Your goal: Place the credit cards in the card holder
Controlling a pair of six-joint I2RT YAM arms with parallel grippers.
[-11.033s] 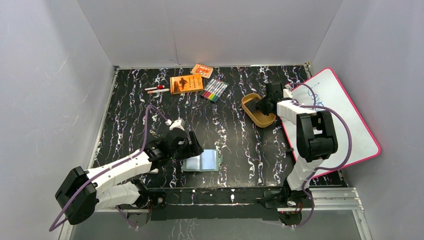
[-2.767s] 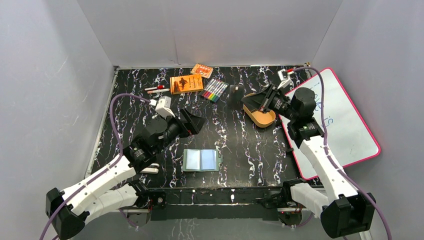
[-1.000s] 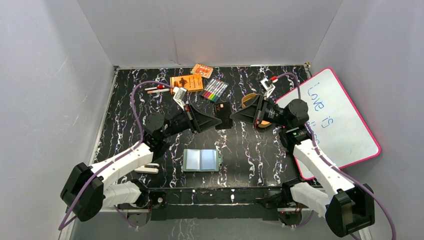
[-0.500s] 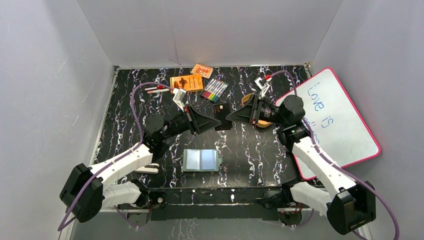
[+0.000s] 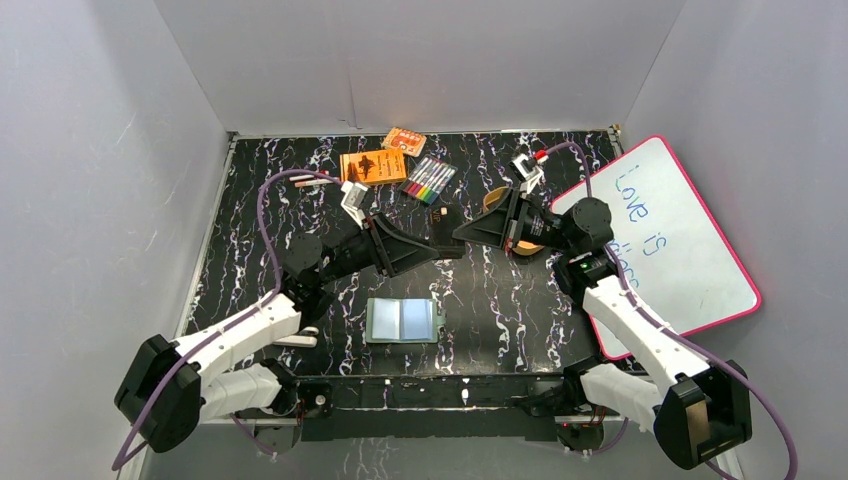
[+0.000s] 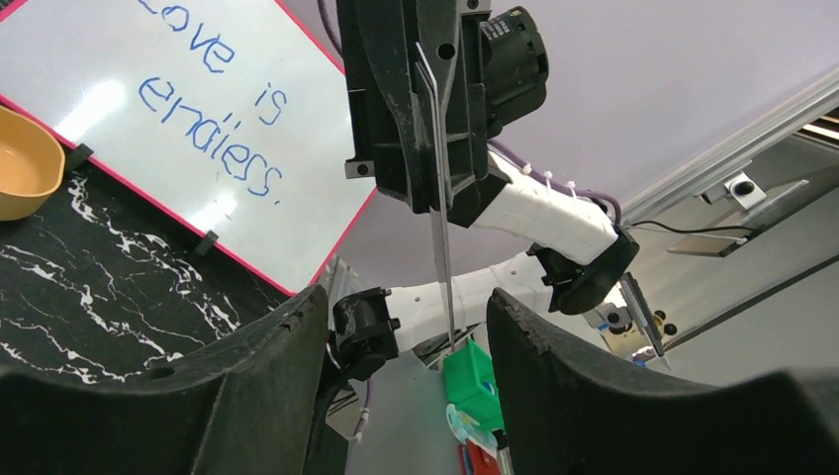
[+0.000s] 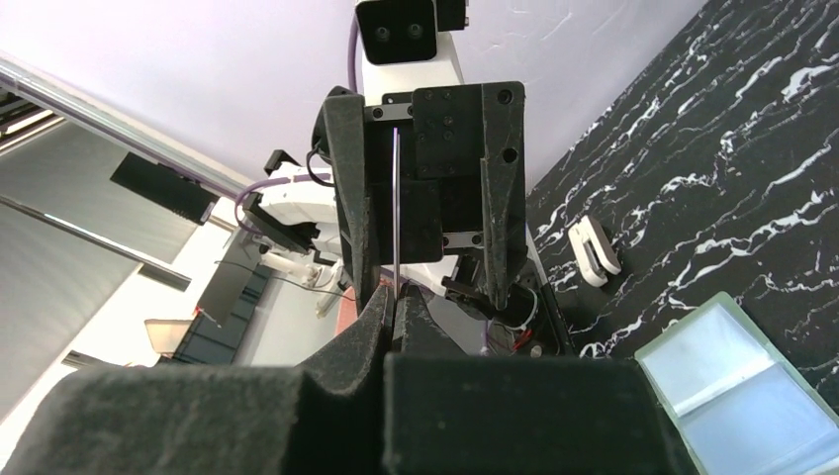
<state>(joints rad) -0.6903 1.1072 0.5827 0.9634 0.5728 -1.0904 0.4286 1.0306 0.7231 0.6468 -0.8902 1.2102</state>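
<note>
Jaws of the left arm [image 5: 250, 325] are shown parted in the left wrist view, one at each lower side; between them, touching neither, a credit card [image 6: 441, 237] is seen edge-on as a thin upright line; its upper end is clamped in the closed jaws of the right arm [image 6: 534, 213], which face the camera; behind, a whiteboard [image 6: 188, 119] with blue handwriting and the rim of a tan tray [image 6: 25, 163] are seen at the right edge of the desk [image 6: 89, 297].

In the right wrist view the right jaws are pressed together at the bottom on the near end of the card, a thin line here too; the left jaws stand open on either side of its far end, clear of it; the card holder [image 7: 727, 381] is seen at the lower right, lying open on the desk with its pale blue sleeves up.

In the top view both arms are raised over the middle of the desk, jaws tip to tip; the card between them can hardly be told from the dark surface; the card holder lies flat and open near the middle of the near edge, apart from both arms; the tray sits near the right edge beside the whiteboard, partly hidden by the right arm; two orange boxes [image 5: 372, 167] and a pack of markers [image 5: 430, 180] lie by the far edge.
</note>
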